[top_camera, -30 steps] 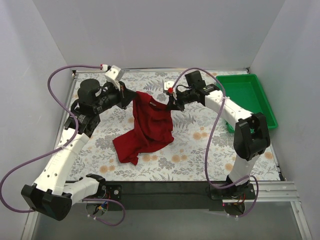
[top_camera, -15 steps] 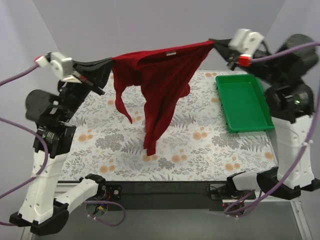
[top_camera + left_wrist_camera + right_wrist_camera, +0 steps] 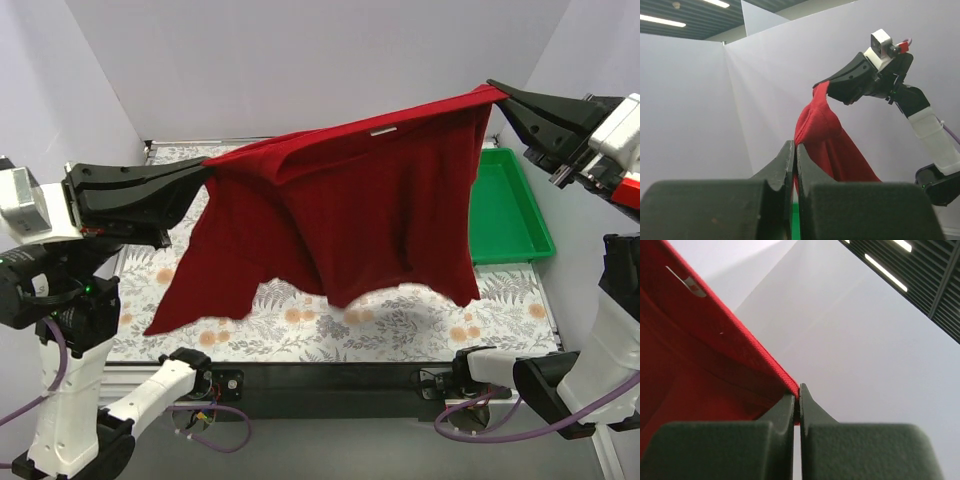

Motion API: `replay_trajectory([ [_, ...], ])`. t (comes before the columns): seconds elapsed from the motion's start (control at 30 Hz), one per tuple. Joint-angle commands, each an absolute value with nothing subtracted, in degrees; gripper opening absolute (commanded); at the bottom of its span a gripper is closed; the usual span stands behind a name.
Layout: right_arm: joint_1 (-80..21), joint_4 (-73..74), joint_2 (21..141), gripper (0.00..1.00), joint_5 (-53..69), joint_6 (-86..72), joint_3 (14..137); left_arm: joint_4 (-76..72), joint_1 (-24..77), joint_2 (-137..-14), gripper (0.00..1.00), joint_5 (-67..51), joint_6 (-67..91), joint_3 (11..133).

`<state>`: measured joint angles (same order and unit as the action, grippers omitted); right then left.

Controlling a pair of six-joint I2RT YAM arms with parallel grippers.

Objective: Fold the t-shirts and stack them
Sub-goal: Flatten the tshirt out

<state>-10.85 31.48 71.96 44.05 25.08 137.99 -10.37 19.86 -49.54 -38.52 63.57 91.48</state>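
Note:
The dark red t-shirt hangs spread in the air between my two grippers, high above the table, its lower edge loose. My left gripper is shut on its left top corner. My right gripper is shut on its right top corner. In the left wrist view the shirt runs from my shut left gripper up to the right gripper. In the right wrist view the shirt's hem ends between the tips of my shut right gripper.
A green plastic tray stands at the right side of the flower-patterned table, partly behind the shirt. Grey walls close in the back and both sides.
Both arms have lifted the shirt off the table and pulled apart. The shirt went from a crumpled heap to a narrow hanging drape to a wide spread sheet.

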Motion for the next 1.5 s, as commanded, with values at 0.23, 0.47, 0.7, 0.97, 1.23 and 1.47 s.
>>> replay_trajectory([
  [0.23,-9.6,25.6,80.8,0.01,30.0,28.1,124.2,-0.7,19.1,-40.6,0.0,-25.6,63.9,69.6],
  [0.47,-25.6,21.5,98.3,0.01,20.1,35.9,119.4,13.3,19.1,-36.9,0.0,2.1,63.7,57.6],
  [0.7,-39.8,8.1,123.5,0.01,4.1,30.2,126.5,27.3,19.1,-32.3,0.0,27.2,78.0,46.5],
  [0.97,-47.7,-2.0,137.2,0.07,-6.0,22.8,128.3,38.1,19.1,-32.3,0.0,36.2,92.4,40.5],
  [1.23,-43.6,4.6,129.6,0.98,-1.1,20.8,124.4,42.9,19.0,-34.0,0.21,38.1,97.6,40.6],
  [1.47,-28.7,17.7,103.7,0.96,40.6,25.1,90.8,41.8,19.1,-28.8,0.79,31.6,83.3,47.5],
])
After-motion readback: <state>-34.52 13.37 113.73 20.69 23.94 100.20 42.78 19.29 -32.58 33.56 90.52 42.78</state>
